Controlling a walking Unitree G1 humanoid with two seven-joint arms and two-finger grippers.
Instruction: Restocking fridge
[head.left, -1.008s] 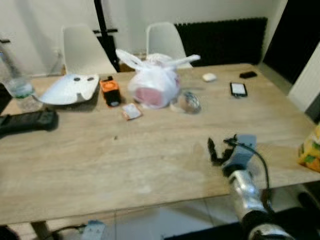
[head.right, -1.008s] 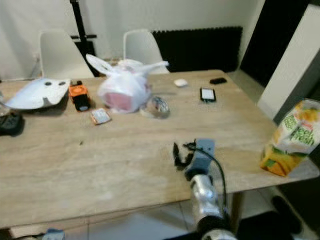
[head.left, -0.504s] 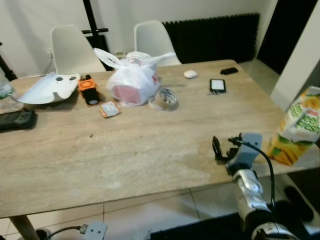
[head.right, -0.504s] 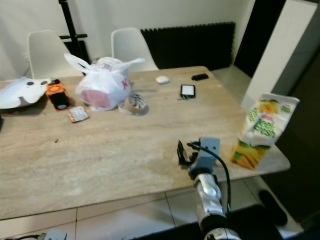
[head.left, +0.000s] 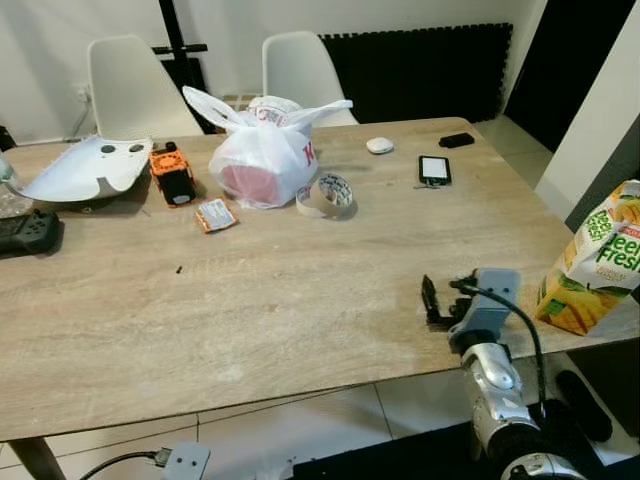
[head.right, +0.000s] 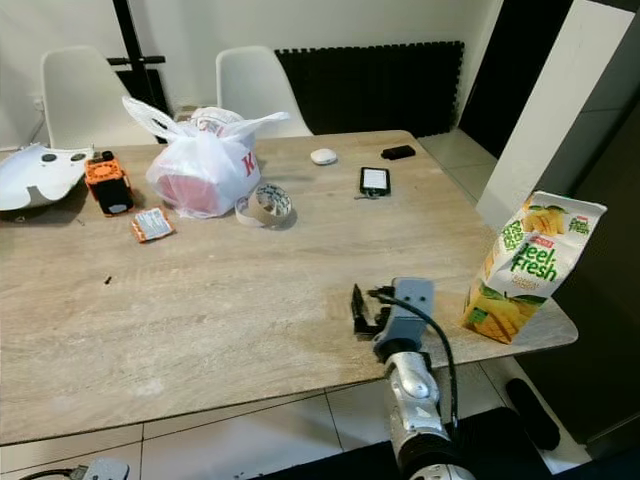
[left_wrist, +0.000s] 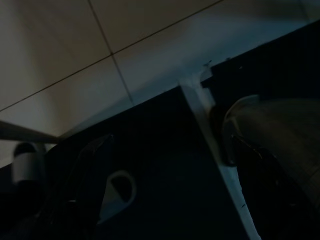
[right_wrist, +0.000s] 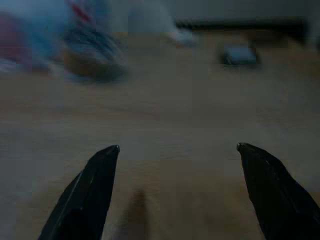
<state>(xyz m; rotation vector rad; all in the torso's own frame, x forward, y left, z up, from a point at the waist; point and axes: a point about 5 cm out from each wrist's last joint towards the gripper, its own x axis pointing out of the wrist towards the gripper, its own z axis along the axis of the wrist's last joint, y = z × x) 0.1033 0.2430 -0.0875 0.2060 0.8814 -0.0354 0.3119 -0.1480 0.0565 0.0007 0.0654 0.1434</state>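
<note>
The juice carton (head.right: 530, 268) stands upright at the right edge of the wooden surface (head.right: 200, 300), lower right of the frame, and its green lettering reads "Feel Fresh", with fruit pictured on the yellow lower part. The right gripper (right_wrist: 177, 150) hovers low over the surface just left of the carton, not touching it, fingers (right_wrist: 95, 190) spread wide apart with nothing between them. Up in the top middle sits a tied white plastic bag (head.right: 203, 160) with some red print that's too small to read, a tape roll (head.right: 264, 205) right beside it, and a phone (head.right: 373, 180) further right. The left wrist view is dark, showing floor tiles and a black mat, so its fingers can't be judged.
</note>
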